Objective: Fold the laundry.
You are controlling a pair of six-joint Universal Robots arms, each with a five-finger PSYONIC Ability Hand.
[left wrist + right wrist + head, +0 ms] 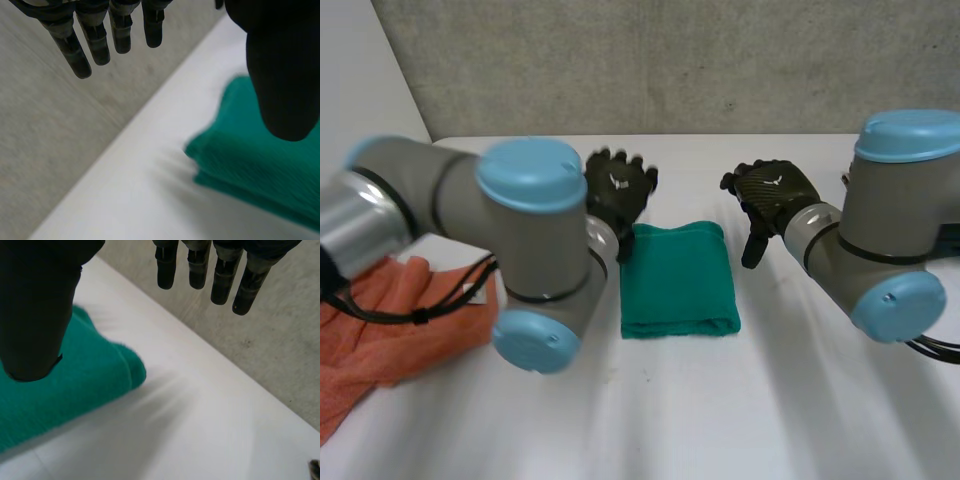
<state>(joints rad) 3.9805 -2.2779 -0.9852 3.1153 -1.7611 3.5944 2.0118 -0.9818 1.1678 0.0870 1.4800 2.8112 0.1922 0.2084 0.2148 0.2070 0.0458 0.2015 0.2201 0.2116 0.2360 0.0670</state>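
**Head view: folded green cloth lies between two open hands**

The green cloth sits at the centre of the frame, flat on the white table, folded into a thick, neat rectangle. Its doubled edge runs along the side nearest the camera.

The left hand hangs just above and left of centre, at the cloth's far left corner. It does not touch the fabric. The right hand is right of centre, near the cloth's far right corner but apart from it, over bare table.

An orange cloth lies spread and rumpled at the lower left of the frame, partly hidden behind the left arm. It is well apart from the green one. A grey wall fills the top of the frame.

In the left wrist view the fingers are straight and spread, the thumb well apart from them — nothing is held. The green cloth lies beneath the thumb, its folded corner on the table.

In the right wrist view the fingers are likewise straight, with the thumb set wide of them — the hand is empty. A rounded corner of the green cloth lies under the thumb, and white table under the fingertips.
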